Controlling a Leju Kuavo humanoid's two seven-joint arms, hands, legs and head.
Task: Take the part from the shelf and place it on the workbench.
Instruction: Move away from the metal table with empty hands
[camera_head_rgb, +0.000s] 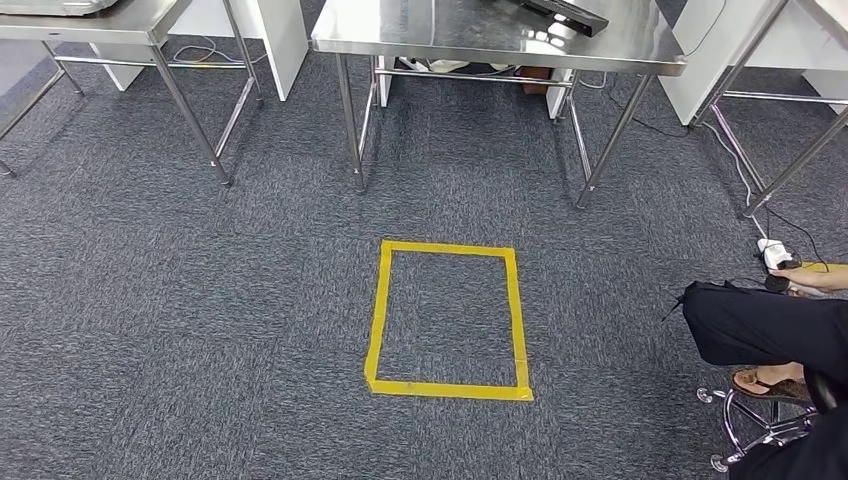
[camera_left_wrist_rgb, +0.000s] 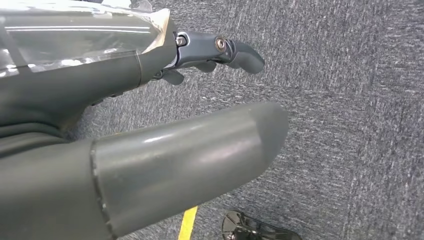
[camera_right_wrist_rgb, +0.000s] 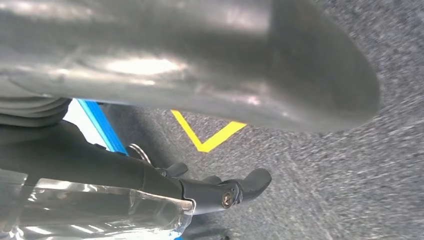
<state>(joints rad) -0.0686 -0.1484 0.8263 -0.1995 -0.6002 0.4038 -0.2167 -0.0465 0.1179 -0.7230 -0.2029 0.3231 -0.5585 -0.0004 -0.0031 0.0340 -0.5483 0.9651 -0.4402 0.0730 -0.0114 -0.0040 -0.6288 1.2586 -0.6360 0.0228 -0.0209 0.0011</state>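
Both arms are hanging with the left robot hand (camera_left_wrist_rgb: 200, 125) and right robot hand (camera_right_wrist_rgb: 210, 100) released, grasping nothing, and the part unseen, so walking should be squaring onto the yellow tape rectangle (camera_head_rgb: 447, 319) facing the counter (camera_head_rgb: 480, 45).

Open carpet (camera_head_rgb: 200, 330) surrounds the yellow tape rectangle (camera_head_rgb: 447, 320); steel tables (camera_head_rgb: 480, 40) stand beyond it; a seated person's legs (camera_head_rgb: 765, 325) crowd its right.

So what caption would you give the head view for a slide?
Yellow tape rectangle on grey carpet before a steel workbench, a seated person's leg at right.
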